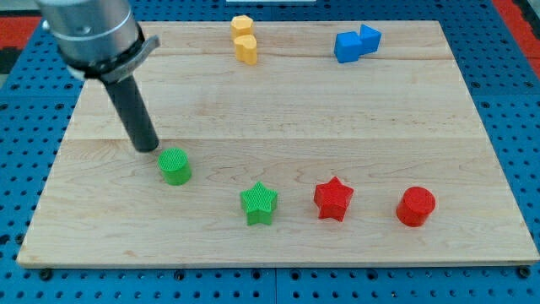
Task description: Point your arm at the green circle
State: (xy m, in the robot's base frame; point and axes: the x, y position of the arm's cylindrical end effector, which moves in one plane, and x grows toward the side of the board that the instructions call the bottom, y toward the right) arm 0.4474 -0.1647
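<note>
The green circle (175,166) is a round green block standing on the wooden board (278,110) at the view's lower left. My tip (147,148) is the lower end of the dark rod that comes down from the view's upper left. It rests on the board just up and left of the green circle, a small gap apart from it.
A green star (259,203), a red star (333,198) and a red circle (416,206) lie in a row along the view's bottom. Two yellow blocks (244,39) and two blue blocks (355,43) sit near the view's top edge.
</note>
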